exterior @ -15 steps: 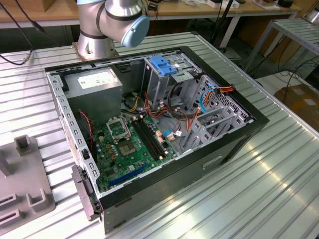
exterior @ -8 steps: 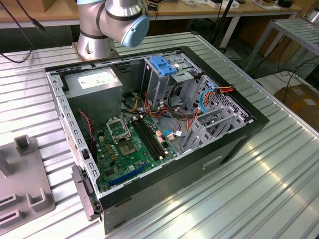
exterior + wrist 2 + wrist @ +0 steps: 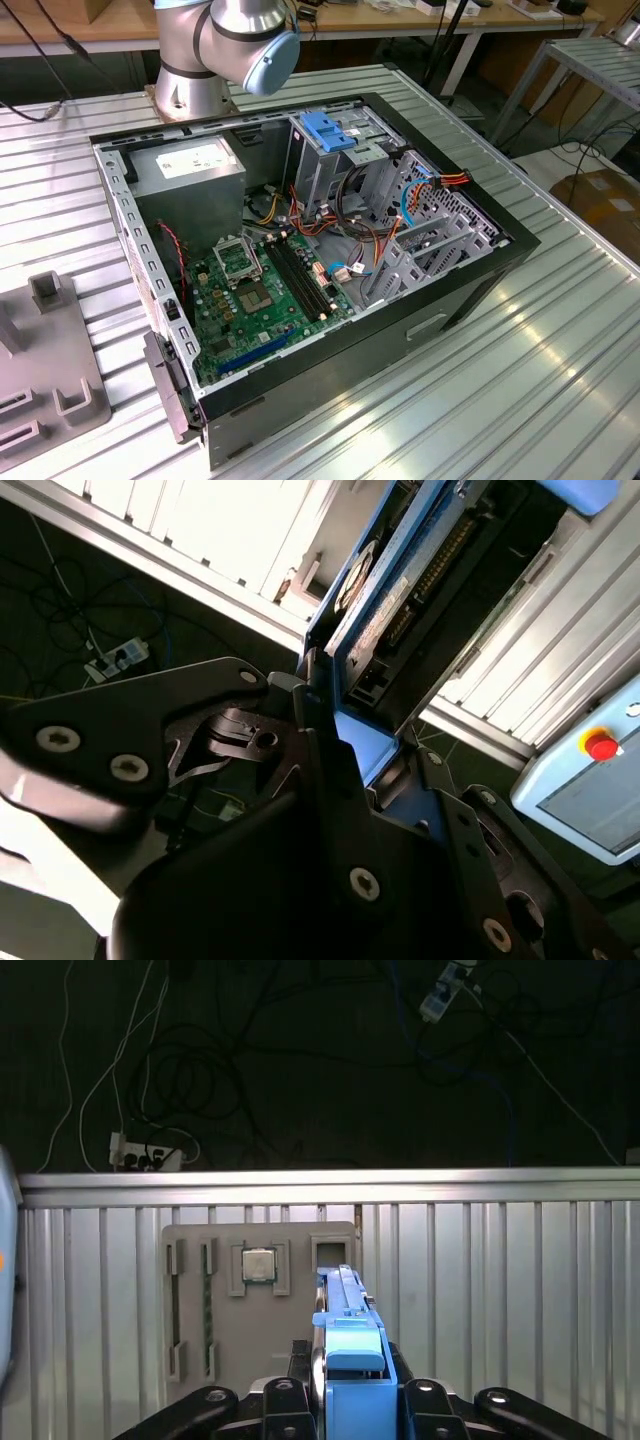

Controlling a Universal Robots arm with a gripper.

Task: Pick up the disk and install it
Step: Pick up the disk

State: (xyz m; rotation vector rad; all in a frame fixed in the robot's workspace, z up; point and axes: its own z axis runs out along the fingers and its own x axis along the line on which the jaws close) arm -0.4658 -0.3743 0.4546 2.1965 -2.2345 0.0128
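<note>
In both wrist views my gripper (image 3: 352,1405) (image 3: 352,748) is shut on the disk. The disk (image 3: 345,1345) shows edge-on in the first wrist view, with its bright blue rail toward the camera and black fingers (image 3: 285,1400) on both sides of it. In the second wrist view the disk (image 3: 385,605) runs away from the fingers, with grey metal and a connector edge framed in blue. It hangs over the ribbed metal table, close to a grey fixture plate (image 3: 190,1245). The open computer case (image 3: 470,275) lies on the table in the exterior view.
The arm's base (image 3: 225,45) stands behind the case. A grey drive cage topped by a blue bracket (image 3: 328,130) sits at the case's far side, amid loose cables. The fixture plate (image 3: 50,350) holds a processor chip (image 3: 258,1265) and a memory stick (image 3: 207,1310). A pendant with a red button (image 3: 600,745) lies nearby.
</note>
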